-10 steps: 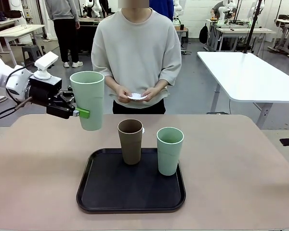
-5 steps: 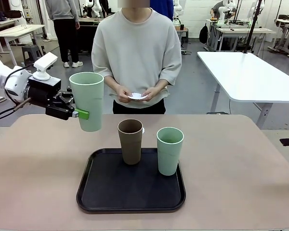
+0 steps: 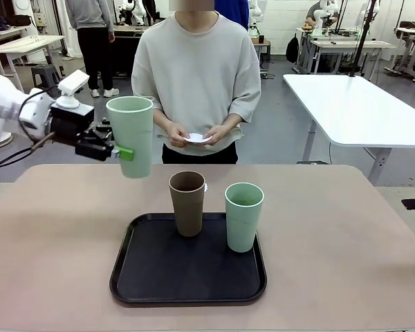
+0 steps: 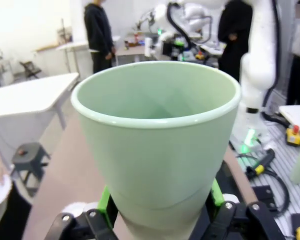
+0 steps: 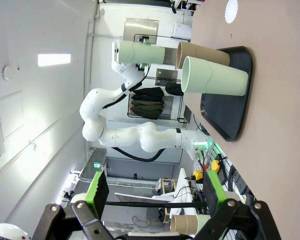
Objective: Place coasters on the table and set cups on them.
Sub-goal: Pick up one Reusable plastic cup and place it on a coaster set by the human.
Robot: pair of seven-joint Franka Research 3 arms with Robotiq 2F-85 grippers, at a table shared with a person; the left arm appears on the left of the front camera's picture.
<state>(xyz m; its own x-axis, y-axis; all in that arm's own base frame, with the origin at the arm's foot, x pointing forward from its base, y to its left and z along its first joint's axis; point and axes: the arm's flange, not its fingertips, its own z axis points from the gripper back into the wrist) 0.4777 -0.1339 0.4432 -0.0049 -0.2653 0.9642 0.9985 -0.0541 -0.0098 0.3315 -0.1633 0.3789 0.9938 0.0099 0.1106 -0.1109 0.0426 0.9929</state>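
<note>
— Left gripper (image 3: 130,152), state?
— Closed on a pale mint cup (image 3: 131,131). In the left wrist view the green pads press either side of the cup's lower wall. Cup upright, mouth up, empty inside.
— Position of that cup relative to the tray (image 3: 135,242)?
— Up in the air, left of the tray and toward its far side. It touches neither the tray nor the table (image 3: 48,235).
— Other cups?
— Both stand on the tray. The brown cup (image 3: 187,203) is at the far edge, near the middle. The second mint cup (image 3: 243,216) is just right of it, toward the far-right corner. They stand close together; I cannot tell whether they touch.
— Right gripper (image 5: 155,195)?
— Fingers spread wide, nothing between the pads. It sits well to the right of the tray, off the table's side edge.
— Coasters?
— One white coaster (image 3: 196,138) is held beyond the tray's far side between the person's hand (image 3: 218,133) and their other hand (image 3: 174,135), at waist height. Whether it is a single sheet or a stack, cannot tell. The right wrist view shows a second coaster (image 5: 231,9) flat on the table, past the tray's far edge.
</note>
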